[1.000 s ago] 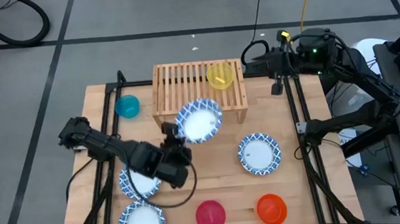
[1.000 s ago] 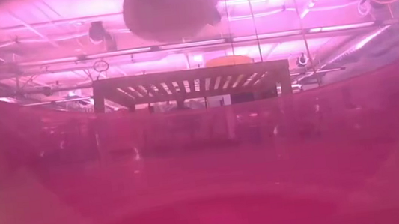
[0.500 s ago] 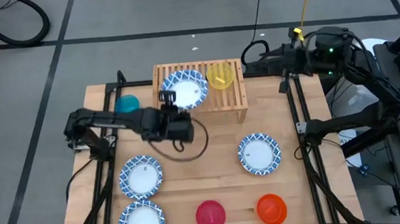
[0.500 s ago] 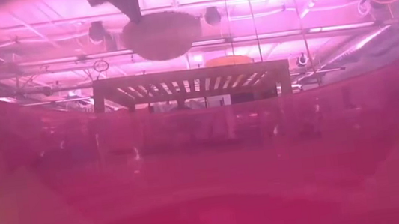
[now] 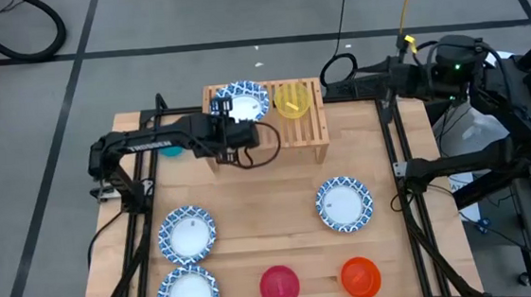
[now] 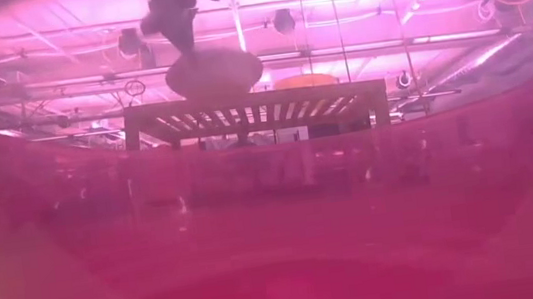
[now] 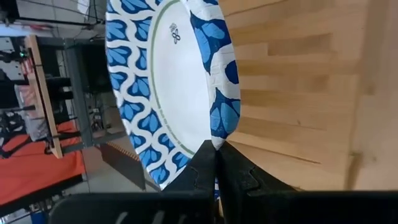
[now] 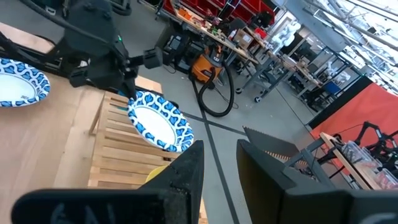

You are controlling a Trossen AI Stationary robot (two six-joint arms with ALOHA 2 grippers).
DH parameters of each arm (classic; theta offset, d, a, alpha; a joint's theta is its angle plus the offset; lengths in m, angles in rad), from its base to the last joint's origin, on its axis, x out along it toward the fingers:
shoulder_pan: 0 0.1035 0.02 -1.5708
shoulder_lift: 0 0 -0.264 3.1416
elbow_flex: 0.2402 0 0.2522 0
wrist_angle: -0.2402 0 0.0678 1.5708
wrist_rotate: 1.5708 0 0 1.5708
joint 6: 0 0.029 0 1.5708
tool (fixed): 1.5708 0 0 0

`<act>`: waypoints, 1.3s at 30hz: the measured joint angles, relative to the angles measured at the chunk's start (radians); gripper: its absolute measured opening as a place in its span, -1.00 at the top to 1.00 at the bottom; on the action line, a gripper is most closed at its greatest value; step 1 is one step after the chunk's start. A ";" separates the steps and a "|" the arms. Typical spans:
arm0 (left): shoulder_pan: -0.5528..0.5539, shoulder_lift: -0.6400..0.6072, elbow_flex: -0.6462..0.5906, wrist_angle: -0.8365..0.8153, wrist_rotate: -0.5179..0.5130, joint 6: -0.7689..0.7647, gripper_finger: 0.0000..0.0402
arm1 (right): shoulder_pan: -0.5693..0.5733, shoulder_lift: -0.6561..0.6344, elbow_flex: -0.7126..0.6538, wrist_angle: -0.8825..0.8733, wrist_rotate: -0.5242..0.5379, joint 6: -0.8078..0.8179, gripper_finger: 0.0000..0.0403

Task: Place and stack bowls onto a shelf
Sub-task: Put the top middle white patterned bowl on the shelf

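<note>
The pale tabletop (image 5: 282, 233) carries the shelf (image 5: 316, 130) at its far edge, seen from above with its slats running front to back. In the low view a red haze fills the lower picture, and the shelf (image 6: 254, 111) shows edge-on.

The left gripper (image 5: 226, 123) reaches over the shelf's left half, its fingers pinched tight on the rim of a blue-patterned dish (image 5: 246, 100). The left wrist view shows the grip: the two dark fingertips (image 7: 205, 165) meet on the dish's edge (image 7: 180, 81), the dish standing out beyond them, tilted, over wooden slats. The low view alone shows the dish (image 6: 213, 72) just above the slatted top, whether touching I cannot tell.

Beside the held dish, farther from the fingers, the yellow bowl (image 5: 291, 100) sits on the shelf. The teal bowl (image 5: 171, 149) peeks from under the left arm.

The right gripper (image 8: 217, 158) waits off the table's far right corner, fingers parted with nothing between them.

Three more dishes (image 5: 187, 234) (image 5: 188, 292) (image 5: 344, 203) lie on the table, with the red bowl (image 5: 280, 285) and orange bowl (image 5: 360, 275) along the near edge.
</note>
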 joint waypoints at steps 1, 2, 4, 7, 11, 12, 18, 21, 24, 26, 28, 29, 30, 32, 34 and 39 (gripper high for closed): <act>0.010 0.000 0.000 0.000 0.003 0.003 0.99 | 0.000 0.000 0.000 0.000 0.000 0.000 0.56; 0.018 0.000 0.000 0.000 0.008 0.004 0.99 | 0.000 -0.001 0.000 0.000 0.000 0.000 0.56; 0.033 0.000 0.000 0.000 0.022 0.004 0.99 | 0.000 -0.002 0.000 0.000 0.000 0.000 0.56; 0.049 0.000 0.000 -0.001 0.047 0.003 0.99 | 0.000 -0.002 0.000 0.000 0.000 -0.001 0.56; 0.066 0.000 0.000 0.000 0.102 0.016 0.99 | 0.000 -0.002 0.000 0.000 0.000 -0.004 0.56; 0.070 0.002 -0.003 0.007 0.109 0.022 0.99 | 0.000 -0.002 0.000 0.000 0.000 -0.004 0.56; 0.085 0.007 -0.064 0.032 0.130 0.034 0.99 | 0.000 -0.002 0.000 0.000 0.000 -0.002 0.56; 0.087 0.008 -0.108 0.046 0.142 0.030 0.99 | 0.000 -0.002 0.000 0.000 0.000 -0.002 0.56; 0.082 0.007 -0.127 0.052 0.141 0.033 0.99 | 0.000 -0.002 0.000 0.000 0.000 -0.003 0.56; 0.077 0.007 -0.127 0.056 0.141 0.034 0.99 | 0.000 -0.002 0.000 0.000 0.000 -0.003 0.56; 0.074 0.007 -0.128 0.073 0.142 0.036 0.96 | 0.000 -0.002 0.000 0.000 0.000 -0.003 0.56; 0.071 0.007 -0.128 0.082 0.142 0.036 0.94 | 0.000 -0.002 0.000 0.000 0.000 -0.004 0.56; 0.069 0.007 -0.127 0.082 0.143 0.036 0.92 | 0.000 -0.002 0.000 0.000 0.000 -0.008 0.56; 0.065 0.007 -0.125 0.080 0.144 0.035 0.89 | 0.000 -0.002 0.000 0.000 0.000 -0.013 0.56; 0.063 0.007 -0.124 0.079 0.145 0.030 0.87 | 0.000 -0.002 0.000 0.000 0.000 -0.020 0.56; 0.053 0.007 -0.124 0.079 0.145 0.031 0.85 | 0.000 -0.002 0.000 0.000 0.000 -0.022 0.56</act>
